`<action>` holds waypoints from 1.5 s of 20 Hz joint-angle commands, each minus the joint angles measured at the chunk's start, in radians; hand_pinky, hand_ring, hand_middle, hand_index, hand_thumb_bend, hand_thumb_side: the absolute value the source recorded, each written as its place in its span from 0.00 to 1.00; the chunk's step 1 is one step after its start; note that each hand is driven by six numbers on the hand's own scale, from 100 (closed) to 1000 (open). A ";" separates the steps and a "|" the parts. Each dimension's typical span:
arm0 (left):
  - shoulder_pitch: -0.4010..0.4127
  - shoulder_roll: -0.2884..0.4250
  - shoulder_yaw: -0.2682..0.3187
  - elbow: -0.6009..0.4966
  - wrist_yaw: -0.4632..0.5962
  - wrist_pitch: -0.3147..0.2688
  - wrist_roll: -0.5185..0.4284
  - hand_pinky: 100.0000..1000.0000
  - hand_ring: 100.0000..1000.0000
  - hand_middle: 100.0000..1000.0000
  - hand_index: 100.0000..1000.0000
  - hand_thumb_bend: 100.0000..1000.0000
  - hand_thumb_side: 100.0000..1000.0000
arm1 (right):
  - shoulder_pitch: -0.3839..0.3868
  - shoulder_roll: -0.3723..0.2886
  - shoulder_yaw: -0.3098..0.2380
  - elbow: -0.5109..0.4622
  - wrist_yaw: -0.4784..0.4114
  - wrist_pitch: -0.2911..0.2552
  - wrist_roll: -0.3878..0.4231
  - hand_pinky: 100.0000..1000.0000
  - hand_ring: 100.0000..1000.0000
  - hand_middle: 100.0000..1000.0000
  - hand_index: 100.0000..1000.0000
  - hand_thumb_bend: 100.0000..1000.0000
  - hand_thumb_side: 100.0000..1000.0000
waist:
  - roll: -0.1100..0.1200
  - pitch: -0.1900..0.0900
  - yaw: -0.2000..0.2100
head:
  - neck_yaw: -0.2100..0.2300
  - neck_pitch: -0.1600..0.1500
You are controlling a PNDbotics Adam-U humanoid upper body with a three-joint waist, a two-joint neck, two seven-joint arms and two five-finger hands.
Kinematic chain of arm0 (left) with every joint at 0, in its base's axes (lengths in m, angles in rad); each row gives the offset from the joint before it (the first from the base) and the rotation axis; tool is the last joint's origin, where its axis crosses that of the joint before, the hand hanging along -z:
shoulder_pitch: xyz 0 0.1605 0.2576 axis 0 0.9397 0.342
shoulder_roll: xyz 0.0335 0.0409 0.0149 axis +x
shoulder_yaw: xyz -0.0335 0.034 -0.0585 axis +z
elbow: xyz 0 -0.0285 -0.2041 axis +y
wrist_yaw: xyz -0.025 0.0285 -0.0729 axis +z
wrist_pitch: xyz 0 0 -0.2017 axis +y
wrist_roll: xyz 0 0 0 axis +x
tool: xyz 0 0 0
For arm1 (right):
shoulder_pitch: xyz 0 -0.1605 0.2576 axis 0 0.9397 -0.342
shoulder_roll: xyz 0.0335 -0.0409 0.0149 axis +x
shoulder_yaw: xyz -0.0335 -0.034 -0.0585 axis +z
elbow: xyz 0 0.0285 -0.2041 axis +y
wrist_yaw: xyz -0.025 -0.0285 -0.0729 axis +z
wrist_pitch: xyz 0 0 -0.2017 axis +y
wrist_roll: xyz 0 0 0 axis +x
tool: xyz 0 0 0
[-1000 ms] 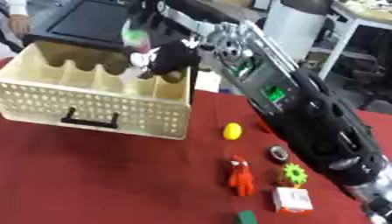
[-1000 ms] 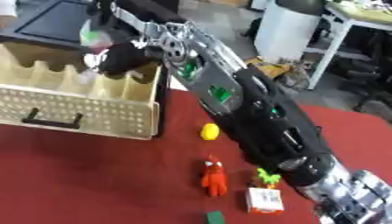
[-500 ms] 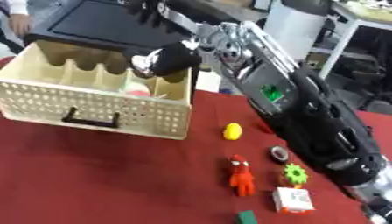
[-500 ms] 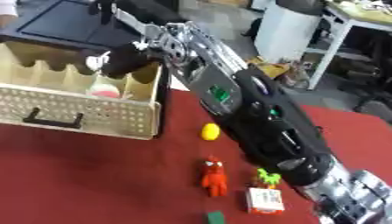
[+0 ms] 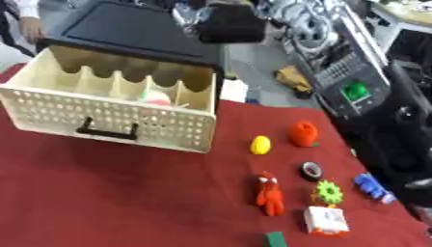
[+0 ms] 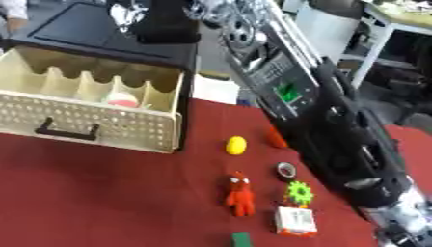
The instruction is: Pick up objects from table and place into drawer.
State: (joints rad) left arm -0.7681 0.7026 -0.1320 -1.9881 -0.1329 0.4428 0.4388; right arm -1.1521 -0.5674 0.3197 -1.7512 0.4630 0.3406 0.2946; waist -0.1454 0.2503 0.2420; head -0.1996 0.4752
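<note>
So, status by view.

Left eye view:
right hand [image 5: 229, 23]: up above the black cabinet top, behind the drawer; blurred dark lump, can't tell if my fingers are curled or straight
right arm [image 5: 354, 87]: runs from lower right up to top centre, green display lit on it
drawer [image 5: 101, 118]: cream, perforated front, pulled open from the black cabinet [image 5: 127, 31], black handle in front, dividers inside
pink-white object [image 5: 155, 98]: lying in a right-hand compartment of the drawer, behind the front wall
yellow ball [image 5: 261, 144]: on the red tablecloth [image 5: 101, 193], right of the drawer's front corner
orange-red object [image 5: 303, 133]: just right of the yellow ball
black ring [image 5: 311, 170]: below the orange-red object
red figure [image 5: 270, 193]: standing near table centre
green gear [image 5: 327, 193]: right of the red figure
white-orange box [image 5: 326, 221]: just below the gear
blue piece [image 5: 371, 187]: near my arm, right edge
green block [image 5: 274, 239]: at the bottom edge

Right eye view:
right arm: covers most of the orange-red object, only a sliver shows
pink-white object: same compartment, visible over the drawer's front wall
left hand: not visible in either view
</note>
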 commanded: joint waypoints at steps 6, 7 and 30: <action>0.003 0.029 0.007 -0.012 -0.007 0.006 -0.012 0.00 0.00 0.00 0.65 0.30 1.00 | 0.113 -0.157 -0.108 -0.231 -0.112 0.059 -0.116 0.64 0.73 0.69 0.75 0.00 0.56 | 0.032 -0.028 -0.024 | 0.021 0.016; 0.004 0.028 0.006 -0.012 -0.008 0.007 -0.015 0.00 0.00 0.00 0.65 0.30 1.00 | 0.137 -0.171 -0.122 -0.240 -0.128 0.057 -0.148 0.64 0.73 0.68 0.75 0.00 0.55 | 0.036 -0.028 -0.027 | 0.022 0.017; 0.031 0.042 0.004 -0.012 -0.071 0.010 -0.126 0.00 0.00 0.00 0.74 0.13 1.00 | 0.649 -0.313 -0.363 -0.249 -0.343 -0.287 -0.796 0.65 0.72 0.69 0.79 0.00 0.83 | 0.103 -0.003 -0.095 | 0.074 0.033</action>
State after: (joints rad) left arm -0.7290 0.7117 -0.1338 -1.9881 -0.1925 0.4555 0.3263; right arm -0.4963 -0.8480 -0.0199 -1.9840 0.1362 0.0723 -0.4673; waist -0.0458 0.2623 0.1478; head -0.1305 0.5009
